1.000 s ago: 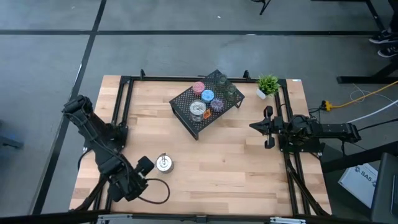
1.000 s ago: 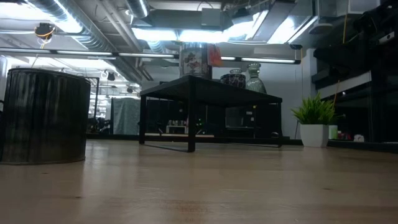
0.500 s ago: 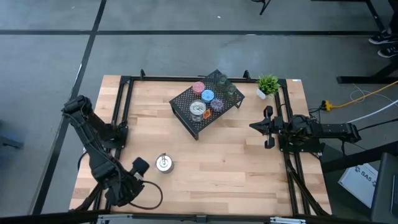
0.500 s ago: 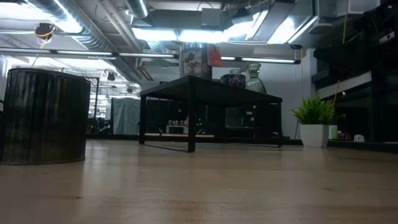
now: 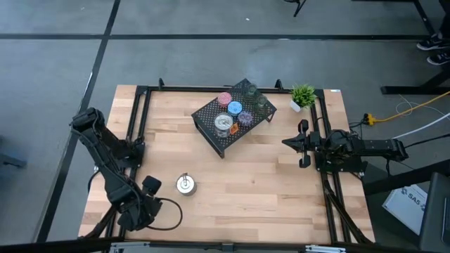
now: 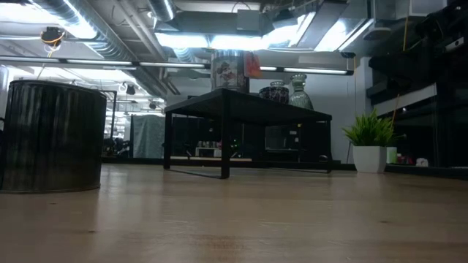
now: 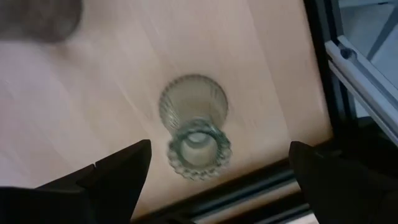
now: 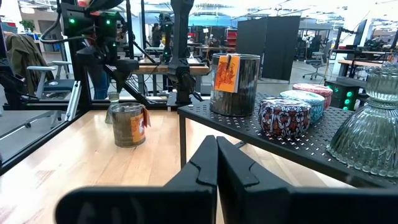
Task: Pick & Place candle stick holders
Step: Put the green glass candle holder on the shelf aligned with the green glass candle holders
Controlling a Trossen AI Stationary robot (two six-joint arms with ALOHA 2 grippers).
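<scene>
A ribbed clear glass candle stick holder stands upright on the wood table near its black edge rail. My left gripper hangs over it, pointing down and open, one finger on either side and clear of the glass. In the high view that arm's hand hides the glass. A silver tin holder stands on the table just right of it. Pink, blue, purple and silver holders sit on the black mesh rack. My right gripper waits shut at the table's right side.
A small potted plant stands at the far right of the table. Black frame rails run along the table's sides. The low view shows the silver tin close up at the left and the rack behind it. Bare wood lies between tin and rack.
My left gripper has moved away from the silver tin toward the table's near left corner, come down, and rolled about its own axis. The silver tin and the holders on the rack have kept still.
</scene>
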